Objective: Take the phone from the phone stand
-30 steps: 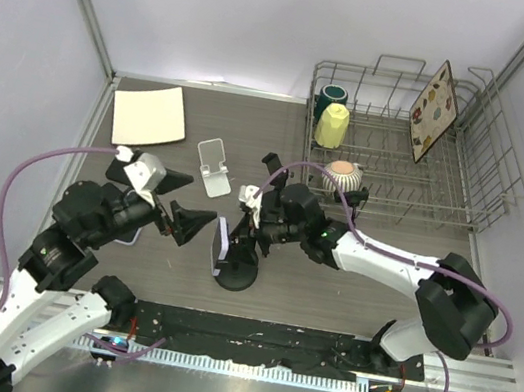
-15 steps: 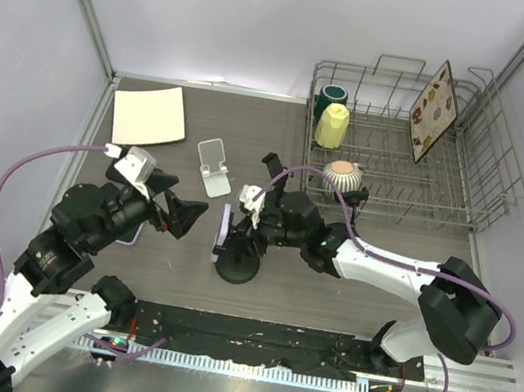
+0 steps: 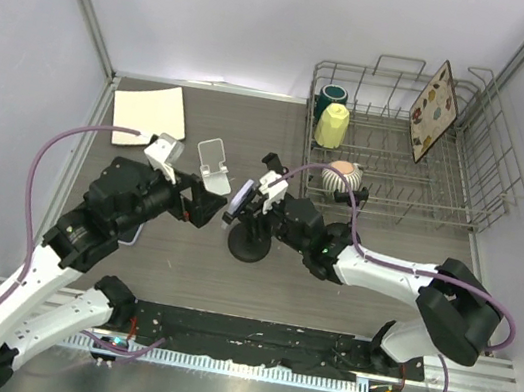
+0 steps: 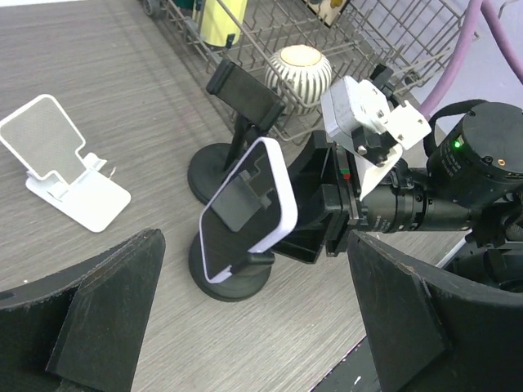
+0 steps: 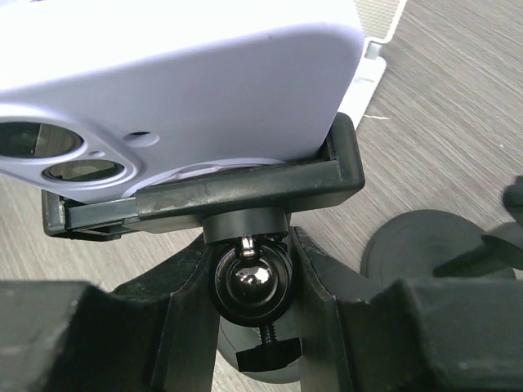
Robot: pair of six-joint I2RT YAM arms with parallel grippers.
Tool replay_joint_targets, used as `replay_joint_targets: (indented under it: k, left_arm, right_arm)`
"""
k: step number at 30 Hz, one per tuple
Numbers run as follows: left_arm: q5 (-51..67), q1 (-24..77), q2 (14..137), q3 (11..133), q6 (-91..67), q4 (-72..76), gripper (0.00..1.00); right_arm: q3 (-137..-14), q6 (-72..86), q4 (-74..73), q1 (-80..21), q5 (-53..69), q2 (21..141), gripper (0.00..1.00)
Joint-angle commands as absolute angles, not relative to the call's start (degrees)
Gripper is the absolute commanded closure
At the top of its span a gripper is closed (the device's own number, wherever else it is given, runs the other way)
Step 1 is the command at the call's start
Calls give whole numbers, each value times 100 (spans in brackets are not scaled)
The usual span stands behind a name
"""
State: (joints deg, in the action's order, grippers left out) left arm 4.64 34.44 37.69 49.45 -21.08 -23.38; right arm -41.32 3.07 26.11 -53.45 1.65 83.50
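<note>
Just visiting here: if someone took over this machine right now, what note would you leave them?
Left hand: open, empty, facing the lilac-cased phone.
Right hand: closed on the black round-based phone stand, just under its clamp.
Phone: clamped in that stand, tilted.
Done: stand braced.
Left to do: grip the phone and pull it free.

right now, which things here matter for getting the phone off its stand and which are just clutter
Job: phone, black phone stand, right gripper gripping it, open left gripper.
Lying about: white stand, empty black stand, cream mat, dish rack, yellow cup, plate.
</note>
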Motion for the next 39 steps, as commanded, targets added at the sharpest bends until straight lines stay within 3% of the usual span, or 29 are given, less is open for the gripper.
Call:
replay_joint_targets:
  k: [1, 8, 14, 22, 29, 30, 39]
  left_arm:
    - [220, 3813, 4034, 5010, -2268, -1741, 2]
    - [-413, 4104, 4245, 5027, -2039, -1635, 3]
    - [-562, 4210, 4526, 5141, -1837, -1626, 4]
    - [-1098, 4639, 5009, 5326, -1618, -1460, 5]
    - [-1616, 4895, 5554, 5502, -1582, -1240, 7]
    - [-1652, 4904, 5659, 5511, -1582, -1204, 7]
    - [-1872, 4948, 6073, 5660, -1731, -1169, 16]
  right_arm:
    - [-4140, 589, 3041, -5326, -650, 8297, 90]
    - [-4096, 580, 2900, -5326, -571, 8007, 52]
    - [-3763, 633, 3242, -5317, -597, 7744, 36]
    - [-2805, 729, 4542, -5265, -150, 7532, 24]
    - [-2330, 826, 6035, -5203, -70, 8129, 15]
    - [-2312, 844, 6203, -5186, -79, 8339, 9]
    - [-2232, 844, 7303, -5186, -272, 8894, 9]
